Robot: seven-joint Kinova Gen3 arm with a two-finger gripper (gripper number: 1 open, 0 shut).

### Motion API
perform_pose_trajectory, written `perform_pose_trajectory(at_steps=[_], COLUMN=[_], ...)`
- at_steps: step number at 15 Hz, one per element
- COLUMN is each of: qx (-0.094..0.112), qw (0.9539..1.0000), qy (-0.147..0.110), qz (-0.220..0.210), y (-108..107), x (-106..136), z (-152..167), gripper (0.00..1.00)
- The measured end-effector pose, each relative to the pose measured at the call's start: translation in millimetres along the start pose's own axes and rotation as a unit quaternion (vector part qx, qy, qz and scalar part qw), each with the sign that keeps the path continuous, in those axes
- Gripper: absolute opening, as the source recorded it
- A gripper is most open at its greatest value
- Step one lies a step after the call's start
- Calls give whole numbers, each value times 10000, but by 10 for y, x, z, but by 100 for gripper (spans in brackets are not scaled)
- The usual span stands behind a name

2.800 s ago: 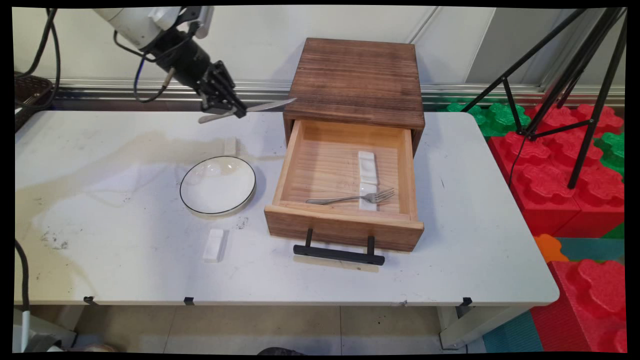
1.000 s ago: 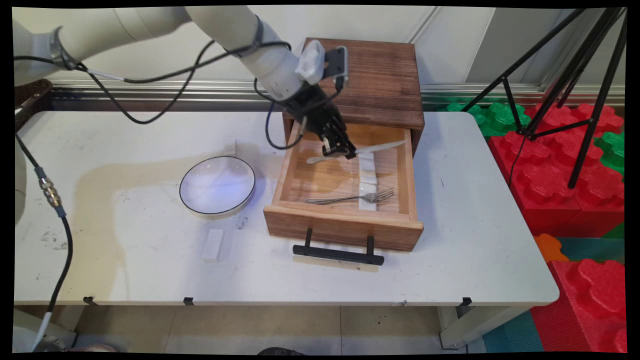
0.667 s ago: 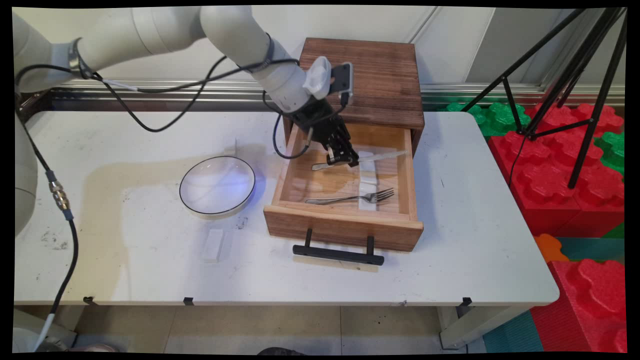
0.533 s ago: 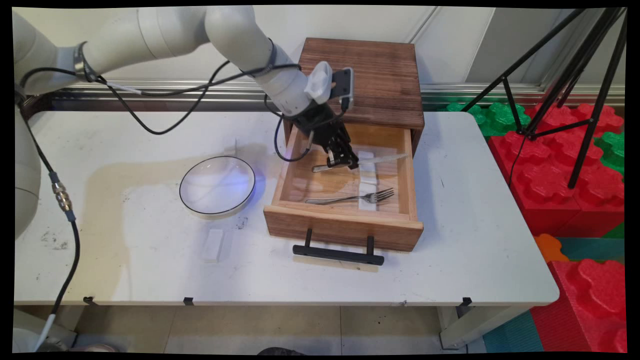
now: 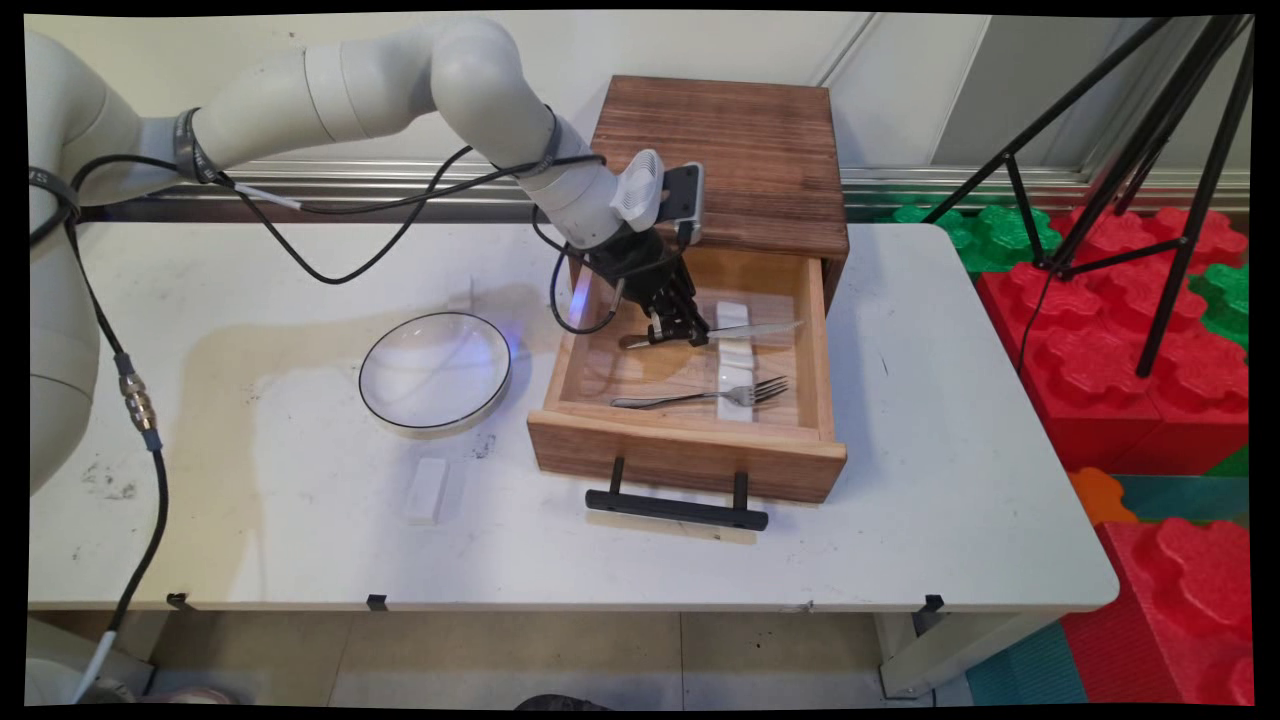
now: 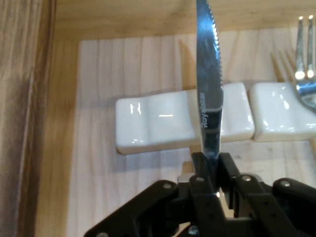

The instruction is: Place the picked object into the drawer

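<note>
My gripper (image 5: 682, 332) (image 6: 211, 165) is shut on a steel table knife (image 5: 745, 329) (image 6: 209, 89), held level inside the open wooden drawer (image 5: 800, 448). The serrated blade points right and lies over a white ceramic cutlery rest (image 5: 733, 312) (image 6: 158, 123); whether it touches the rest I cannot tell. A second white rest (image 5: 735, 398) (image 6: 279, 118) lies closer to the drawer front, with a fork (image 5: 700, 396) (image 6: 303, 64) resting its tines on it.
The drawer belongs to a dark wooden cabinet (image 5: 715, 160) at the table's back. A white plate with a dark rim (image 5: 436, 372) sits left of the drawer. Another white rest (image 5: 427, 490) lies near the table's front. Tripod legs (image 5: 1150, 150) and red foam blocks (image 5: 1120, 330) stand at the right.
The gripper carried the knife from above the table's back left, rightwards into the drawer, and has sunk lower over the far cutlery rest. The fork and plate have not moved.
</note>
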Motion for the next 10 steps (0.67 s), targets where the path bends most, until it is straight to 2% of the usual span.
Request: perform_pose_trajectory(at_steps=[2, 3, 10], qx=[27, 36, 101], qw=[10000, 10000, 9999], qy=[-16, -21, -24], qz=[33, 52, 124], y=[-31, -46, -77], x=[-27, -35, -49], z=[34, 51, 48], gripper=[0, 100, 100])
